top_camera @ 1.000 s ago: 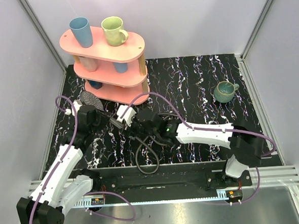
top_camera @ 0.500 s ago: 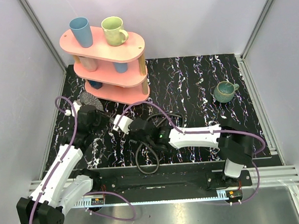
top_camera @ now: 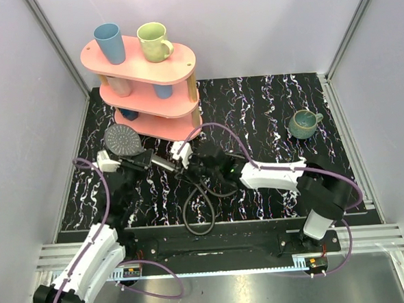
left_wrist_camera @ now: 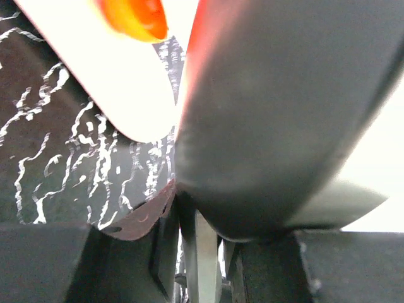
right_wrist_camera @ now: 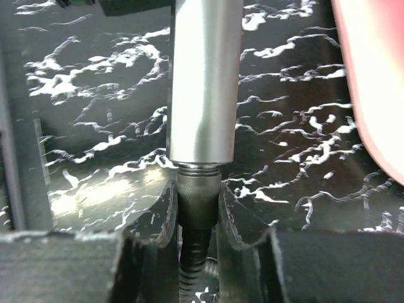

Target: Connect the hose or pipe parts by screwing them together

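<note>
**Hose nut at the handle end, both grippers clamped**

The shower head (top_camera: 121, 138) is at about 9 o'clock from the middle of the worktop (top_camera: 267, 99), with its round dotted face up. It sits just at 6 o'clock of the pink shelf (top_camera: 142, 62), and its straight handle runs toward 4 o'clock.

The left gripper (top_camera: 137, 161) is clamped on the handle just below the face. In the left wrist view the handle stands tight between the fingers, and the head's dark body fills the frame above.

The right gripper (right_wrist_camera: 197, 192) is closed on the end nut of the hose (right_wrist_camera: 191, 273), with a finger against each side. The nut lines up with the silver handle end and touches it, and thin ridges show at the joint.

From the nut the hose trails toward 6 o'clock and lies in a loop on the worktop near the front edge. A green mug (top_camera: 302, 123) stands at 2 o'clock, well apart.
</note>
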{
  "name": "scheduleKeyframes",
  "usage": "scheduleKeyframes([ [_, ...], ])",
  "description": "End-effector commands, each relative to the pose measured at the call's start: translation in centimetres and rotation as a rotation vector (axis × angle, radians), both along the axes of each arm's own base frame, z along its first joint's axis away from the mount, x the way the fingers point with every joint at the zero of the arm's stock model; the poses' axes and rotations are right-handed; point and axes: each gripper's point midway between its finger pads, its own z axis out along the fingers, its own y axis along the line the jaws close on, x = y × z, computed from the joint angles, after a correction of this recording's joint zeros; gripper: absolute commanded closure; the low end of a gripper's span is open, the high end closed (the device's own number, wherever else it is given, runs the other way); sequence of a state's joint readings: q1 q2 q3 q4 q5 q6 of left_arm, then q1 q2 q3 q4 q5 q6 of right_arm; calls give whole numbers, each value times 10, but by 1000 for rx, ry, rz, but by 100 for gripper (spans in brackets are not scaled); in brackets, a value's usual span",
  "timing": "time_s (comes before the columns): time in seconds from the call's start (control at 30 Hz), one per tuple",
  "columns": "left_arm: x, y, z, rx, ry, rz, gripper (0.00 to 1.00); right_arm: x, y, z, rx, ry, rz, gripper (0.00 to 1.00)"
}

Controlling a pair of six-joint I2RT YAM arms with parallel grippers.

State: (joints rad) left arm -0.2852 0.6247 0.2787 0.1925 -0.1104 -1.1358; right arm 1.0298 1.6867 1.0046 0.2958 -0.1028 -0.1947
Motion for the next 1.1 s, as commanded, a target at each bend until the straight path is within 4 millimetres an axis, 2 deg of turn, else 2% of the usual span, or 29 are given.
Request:
scheduleKeyframes([
  [0.0,-20,-22,49,-20,-372,-149,100,9,8,97,317,-52,240,100],
  [0.03,-22,-18,51,-28,-419,-131,100,10,8,97,306,-46,261,100],
  [0.07,-24,-17,50,-29,-439,-128,100,17,9,108,302,-84,270,100],
  [0.1,-25,-17,53,-25,-467,-126,100,21,8,97,263,-60,260,100],
  [0.13,-30,-19,58,-25,-516,-146,100,23,8,98,258,-56,268,100],
  [0.17,-33,-21,63,-21,-548,-157,100,14,8,104,283,-24,344,100],
  [0.2,-34,-22,66,-7,-574,-169,100,23,1,108,301,-4,356,100],
  [0.23,-37,-25,72,-4,-610,-185,100,23,1,103,305,36,391,100],
  [0.27,-36,-26,73,0,-618,-187,100,18,1,113,332,70,458,100],
  [0.3,-36,-26,74,10,-630,-184,100,24,-1,105,326,109,471,100],
  [0.33,-38,-24,82,7,-668,-177,100,26,-2,104,328,130,492,100],
  [0.37,-34,-25,76,18,-656,-177,100,25,-2,113,342,151,535,100],
  [0.4,-34,-26,79,20,-676,-181,100,30,-1,104,339,188,544,100],
  [0.43,-38,-29,87,21,-719,-197,100,40,-2,111,351,187,544,100],
  [0.5,-32,-34,79,41,-696,-218,100,49,2,92,301,236,526,94],
  [0.53,-27,-34,79,45,-684,-211,100,56,5,96,294,222,516,89],
  [0.57,-22,-33,73,40,-652,-200,100,66,5,91,280,217,468,86],
  [0.67,-6,-21,61,-8,-567,-112,100,89,2,80,242,174,348,65],
  [0.7,-1,-15,60,-17,-551,-71,100,93,0,83,238,157,314,54],
  [0.73,5,-13,54,-20,-506,-56,100,94,-4,75,221,160,283,52],
  [0.77,9,-12,51,-37,-471,-45,100,103,-8,75,216,125,224,47],
  [0.8,12,-9,55,-43,-458,-19,100,102,-12,82,225,97,205,40],
  [0.83,22,-10,45,-16,-372,-14,100,100,-19,69,209,108,173,31],
  [0.9,31,-6,43,27,-266,13,100,92,-25,80,243,86,167,27],
  [0.93,33,-4,43,50,-240,23,100,84,-30,68,234,107,165,22],
  [1.0,35,4,42,89,-165,63,100,79,-35,78,240,59,133,16],
  [1.03,32,9,48,92,-162,89,100,83,-43,68,205,32,74,13],
  [1.07,32,14,49,96,-144,113,100,81,-47,77,205,-6,55,11],
])
